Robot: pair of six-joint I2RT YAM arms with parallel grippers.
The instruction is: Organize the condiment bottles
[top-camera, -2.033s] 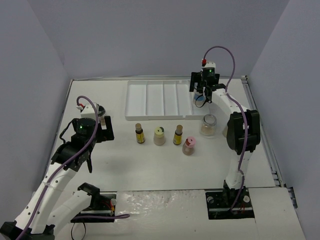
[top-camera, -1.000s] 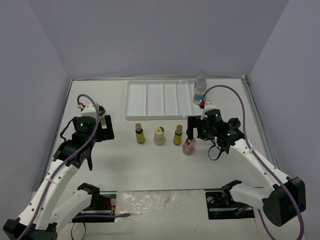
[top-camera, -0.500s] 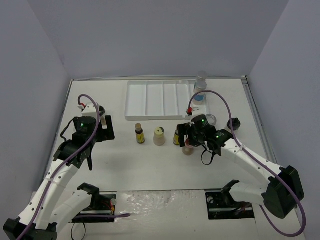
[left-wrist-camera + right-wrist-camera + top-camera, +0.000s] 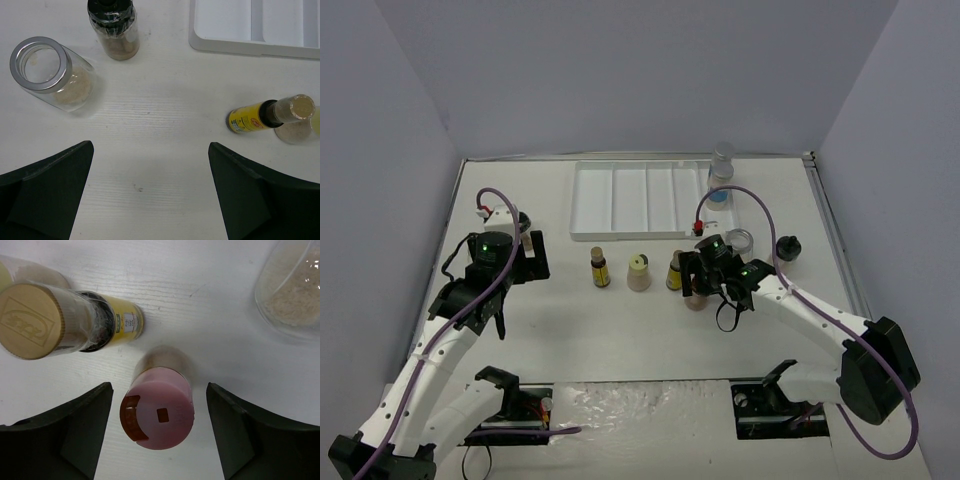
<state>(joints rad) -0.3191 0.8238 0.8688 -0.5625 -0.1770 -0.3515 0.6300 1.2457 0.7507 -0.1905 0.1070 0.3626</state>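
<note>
Our right claw (image 4: pixel 159 429) sits low over the surface (image 4: pixel 210 335) with its two fingers (image 4: pixel 75 432) apart and the pink-capped bottle (image 4: pixel 156 412) standing between them. A sliver of gap shows on each side of the cap, so we judge nothing is clamped yet. The placement makes sense. The fingers straddle the bottle so that closing would catch it squarely, and they stay just clear of the amber bottle (image 4: pixel 85 325), which stands just to the claw's left, close to the left finger. A clear jar of tan powder (image 4: pixel 295 290) stands ahead and to the claw's right, a little way off.

The pink-capped bottle is upright, seen from above. It has a round, glossy pink cap with a darker crescent-shaped opening near its edge and a small square mark in the middle. Only a blurred tan shoulder shows below the cap.

Our left claw (image 4: pixel 150 200) hangs with its fingers wide apart and nothing between them. Ahead to its left are an open jar (image 4: pixel 50 75) and a black-capped bottle (image 4: pixel 114 25). Ahead to its right are another amber bottle (image 4: pixel 265 115) and the corner of the white tray (image 4: pixel 220 42). We take it to be waiting.
</note>
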